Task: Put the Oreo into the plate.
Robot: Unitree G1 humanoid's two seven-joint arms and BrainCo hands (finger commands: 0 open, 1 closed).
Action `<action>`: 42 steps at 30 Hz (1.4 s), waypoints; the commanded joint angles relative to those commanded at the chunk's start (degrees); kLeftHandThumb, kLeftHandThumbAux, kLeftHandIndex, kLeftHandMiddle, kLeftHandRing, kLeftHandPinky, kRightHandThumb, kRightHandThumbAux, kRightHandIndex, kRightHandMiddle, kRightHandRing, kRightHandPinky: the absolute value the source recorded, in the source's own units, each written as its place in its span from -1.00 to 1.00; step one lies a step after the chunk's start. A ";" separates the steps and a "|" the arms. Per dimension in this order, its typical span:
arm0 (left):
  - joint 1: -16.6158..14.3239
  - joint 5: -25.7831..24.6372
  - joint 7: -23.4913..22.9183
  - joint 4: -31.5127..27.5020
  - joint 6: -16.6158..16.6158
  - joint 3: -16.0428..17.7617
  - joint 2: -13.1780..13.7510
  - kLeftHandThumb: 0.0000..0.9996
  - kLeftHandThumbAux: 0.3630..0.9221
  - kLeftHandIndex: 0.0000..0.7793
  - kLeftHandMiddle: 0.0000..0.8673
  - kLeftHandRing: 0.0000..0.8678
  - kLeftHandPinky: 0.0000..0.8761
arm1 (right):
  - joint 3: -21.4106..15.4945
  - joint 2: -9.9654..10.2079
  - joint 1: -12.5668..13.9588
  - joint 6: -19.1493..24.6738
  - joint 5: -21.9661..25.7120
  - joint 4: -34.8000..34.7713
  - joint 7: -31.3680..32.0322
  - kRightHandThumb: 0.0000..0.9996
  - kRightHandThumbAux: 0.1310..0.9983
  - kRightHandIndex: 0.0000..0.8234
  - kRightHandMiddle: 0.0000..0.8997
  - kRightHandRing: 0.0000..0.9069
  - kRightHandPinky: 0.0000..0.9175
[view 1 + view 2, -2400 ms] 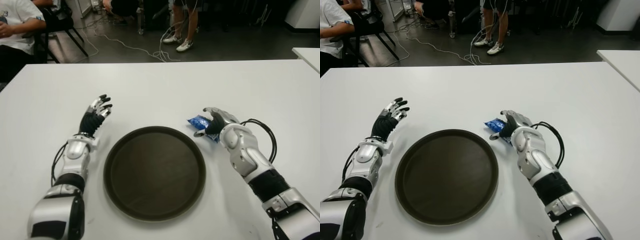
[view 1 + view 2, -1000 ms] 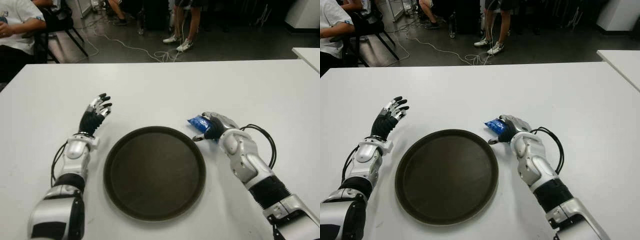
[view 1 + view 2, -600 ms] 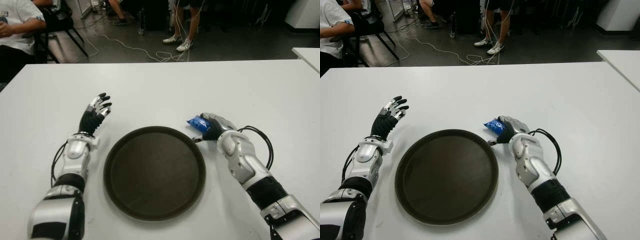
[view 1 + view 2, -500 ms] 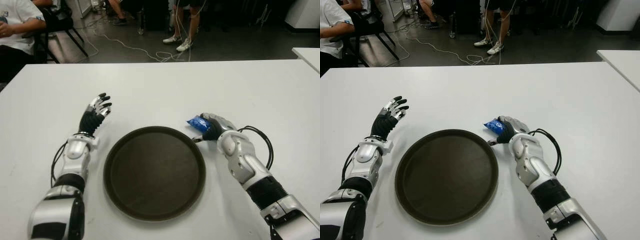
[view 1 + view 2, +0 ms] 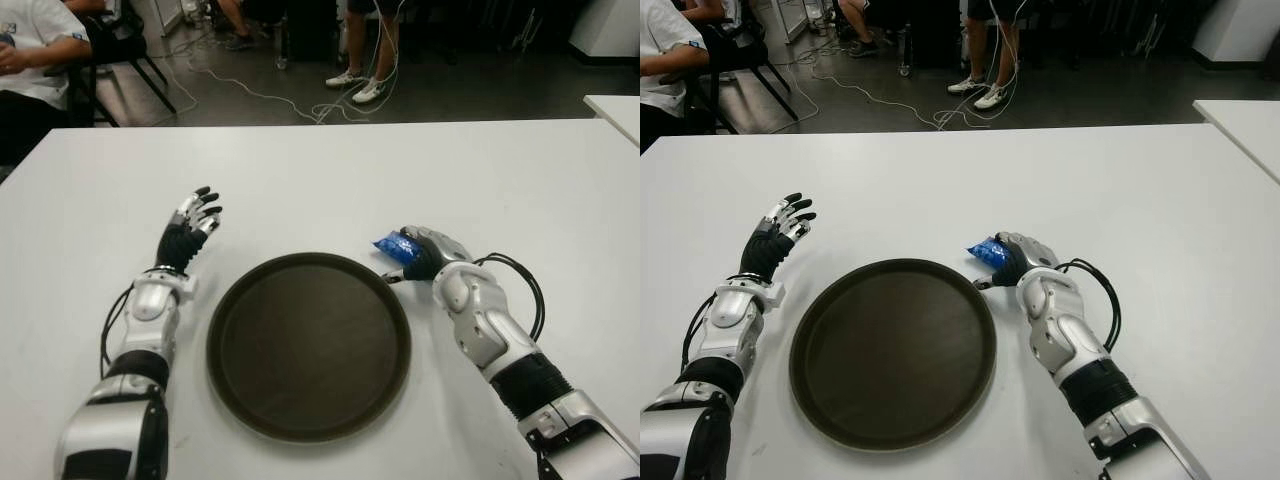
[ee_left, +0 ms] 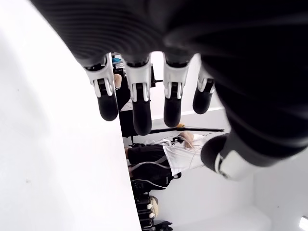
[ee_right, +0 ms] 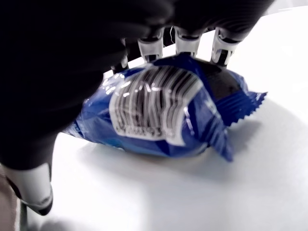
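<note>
Plate (image 5: 309,345) on the bench (image 5: 330,170), near the front edge, about midway between the two arms. Oreo packet (image 7: 163,113) on the bench just beyond the plate's far right rim, outside it. Right hand (image 5: 425,254) directly over the packet, fingers (image 7: 185,44) reaching down along its far side, thumb down beside it toward the plate. Left hand (image 5: 188,228) left of the plate, well apart from the packet, fingers (image 6: 141,103) spread, holding nothing. Beyond the bench's far edge, floor with cables (image 5: 262,94); seated person (image 5: 35,55) at far left, standing legs (image 5: 366,45) farther back.
</note>
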 joint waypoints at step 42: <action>1.43 0.32 -0.19 -2.02 -0.65 -0.08 0.47 -0.71 0.07 -0.80 -0.65 -0.68 -0.71 | -1.20 -1.00 0.09 0.00 0.53 0.28 -0.44 -0.99 0.35 -0.59 -0.57 -0.57 -0.61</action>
